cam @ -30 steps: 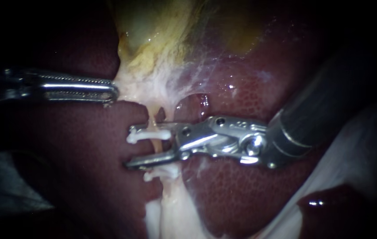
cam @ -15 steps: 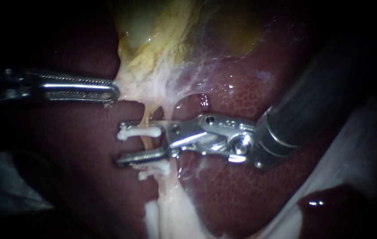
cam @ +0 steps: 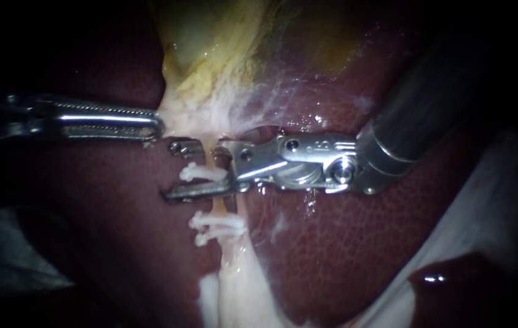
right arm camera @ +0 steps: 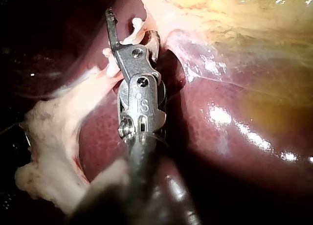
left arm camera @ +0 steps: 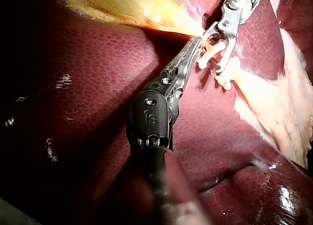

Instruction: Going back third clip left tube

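Clips (cam: 205, 173) sit on the tube (cam: 234, 258). The right instrument (cam: 174, 171), jaws wide open astride it holding nothing, must yet back out; the left instrument (cam: 152, 124) pinches pale tissue (cam: 192, 115)

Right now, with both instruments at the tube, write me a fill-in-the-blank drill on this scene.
The jaws of the right instrument stand ___ around the pale thin tube.
The small white plastic clip sits ___ those jaws.
The left instrument has its jaws ___ on pale tissue.
The dark red mottled organ underneath is the ___.
Missing words: open; between; shut; liver.
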Tool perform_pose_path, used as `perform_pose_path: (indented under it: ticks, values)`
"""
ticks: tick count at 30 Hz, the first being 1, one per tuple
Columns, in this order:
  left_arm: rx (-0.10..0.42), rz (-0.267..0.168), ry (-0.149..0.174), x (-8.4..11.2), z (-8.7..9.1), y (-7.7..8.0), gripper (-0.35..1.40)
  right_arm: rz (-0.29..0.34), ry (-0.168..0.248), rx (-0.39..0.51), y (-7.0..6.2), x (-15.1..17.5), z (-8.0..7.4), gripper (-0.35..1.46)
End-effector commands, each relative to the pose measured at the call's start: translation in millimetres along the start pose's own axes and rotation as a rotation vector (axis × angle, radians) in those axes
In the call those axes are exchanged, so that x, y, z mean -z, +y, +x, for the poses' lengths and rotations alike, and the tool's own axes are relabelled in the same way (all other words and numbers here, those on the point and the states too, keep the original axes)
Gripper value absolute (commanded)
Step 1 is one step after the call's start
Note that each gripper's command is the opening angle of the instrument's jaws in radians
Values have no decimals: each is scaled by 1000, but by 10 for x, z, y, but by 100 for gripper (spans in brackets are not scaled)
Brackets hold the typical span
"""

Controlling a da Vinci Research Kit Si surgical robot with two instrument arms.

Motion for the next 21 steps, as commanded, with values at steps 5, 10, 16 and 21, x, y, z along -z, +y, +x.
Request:
perform_pose_path:
  ticks: [5, 10, 16, 21]
  values:
    - [0, -2, 0, 3, 0, 0, -35, 5, -10, 43, -7, 36, 5, 47]
    - [-1, -2, 0, 3, 0, 0, -35, 15, -48, 76, -18, 71, 21, 49]
    - [-1, -3, 0, 4, 0, 0, -35, 38, -144, 96, -38, 113, 42, 50]
    - [-1, -3, 0, 5, 0, -1, -35, 60, -186, 99, -60, 143, 62, 50]
